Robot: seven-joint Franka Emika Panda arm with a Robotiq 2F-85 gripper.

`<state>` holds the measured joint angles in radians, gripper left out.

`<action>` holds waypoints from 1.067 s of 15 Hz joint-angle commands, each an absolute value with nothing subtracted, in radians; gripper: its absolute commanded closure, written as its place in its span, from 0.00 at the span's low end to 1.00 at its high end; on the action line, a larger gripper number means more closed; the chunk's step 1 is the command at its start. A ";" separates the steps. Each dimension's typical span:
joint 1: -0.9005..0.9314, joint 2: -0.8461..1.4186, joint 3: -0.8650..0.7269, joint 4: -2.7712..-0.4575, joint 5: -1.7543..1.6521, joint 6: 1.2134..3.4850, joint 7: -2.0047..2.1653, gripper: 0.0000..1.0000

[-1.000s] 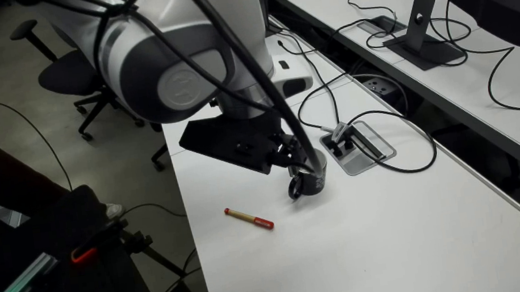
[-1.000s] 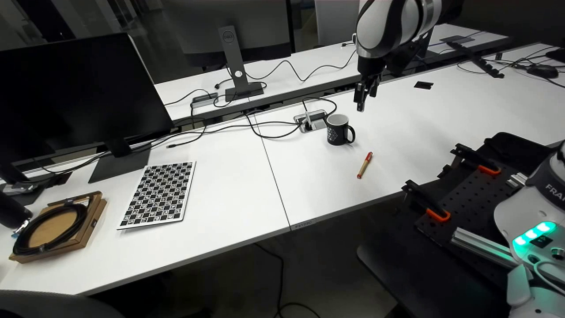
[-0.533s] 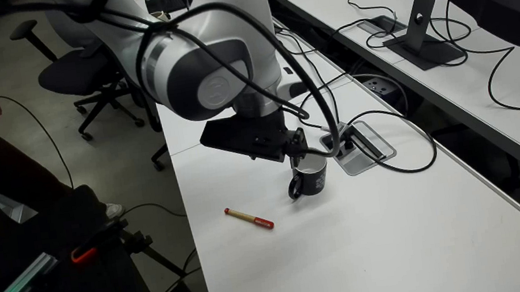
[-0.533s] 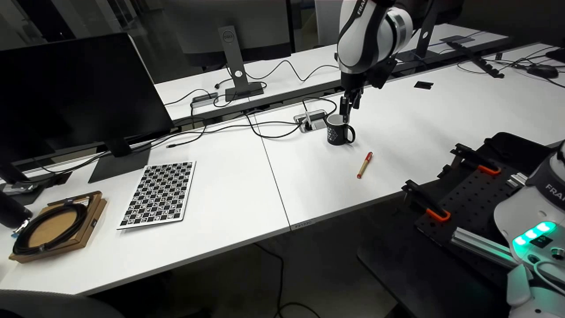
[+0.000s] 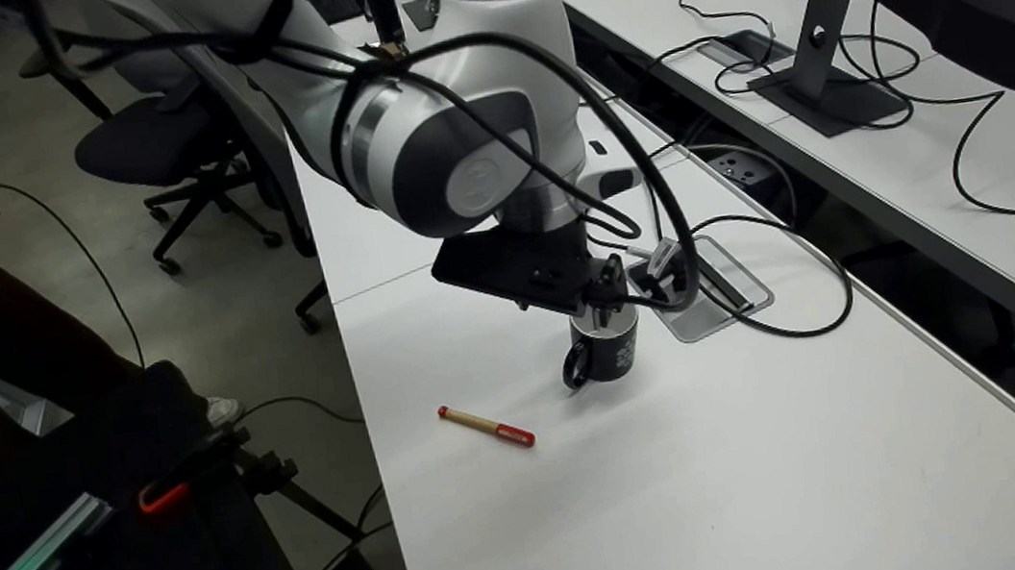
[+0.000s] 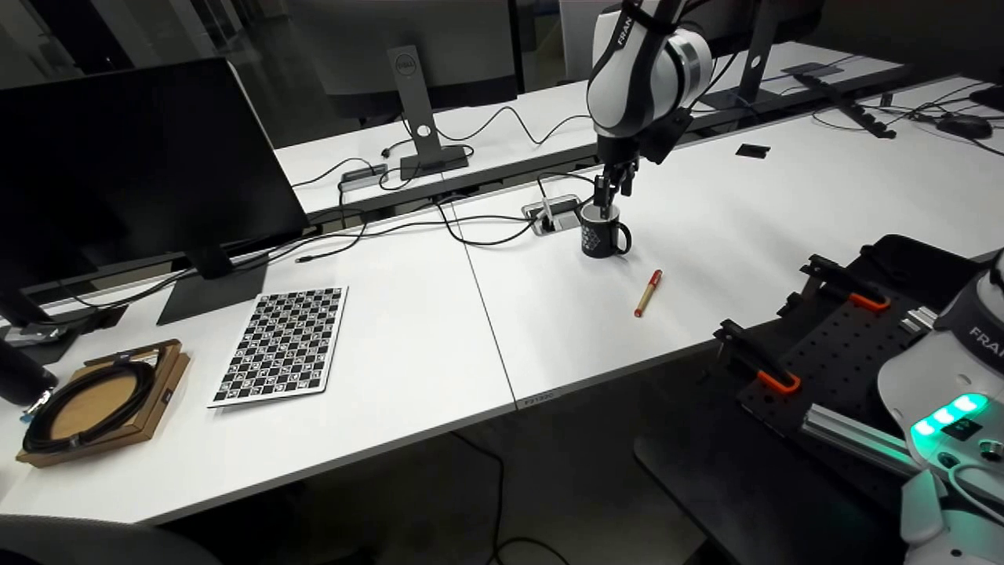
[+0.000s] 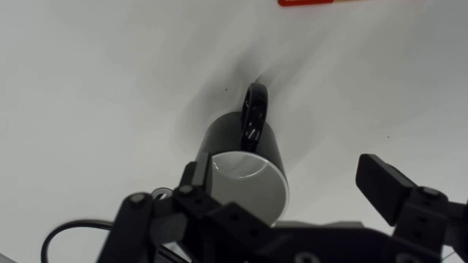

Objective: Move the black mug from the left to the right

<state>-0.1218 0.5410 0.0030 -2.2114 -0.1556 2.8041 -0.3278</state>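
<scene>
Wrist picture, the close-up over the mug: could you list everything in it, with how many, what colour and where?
Black mug: one, black outside, pale inside, upright near the centre, handle towards the top
Stick: one, red and tan, cut off by the top edge
Cable: at least one, black, lower left
Desk: one, whitish, filling the background
Specks: a few, dark, on the desk
Gripper, the robot's hand: one, black, open, lower half, partly overlapping the mug; what it hides, I cannot tell

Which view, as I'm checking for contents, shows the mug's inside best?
The wrist view: it looks down into the black mug, showing the pale inside large, partly covered by the hand. Both exterior views show only a partly blocked sliver.
</scene>
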 commanded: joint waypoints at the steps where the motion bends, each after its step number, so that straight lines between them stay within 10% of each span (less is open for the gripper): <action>1: -0.111 0.602 -0.032 -2.145 -0.164 2.782 -0.286 0.00; 16: -0.111 0.689 -0.046 -2.085 -0.158 2.737 -0.239 0.00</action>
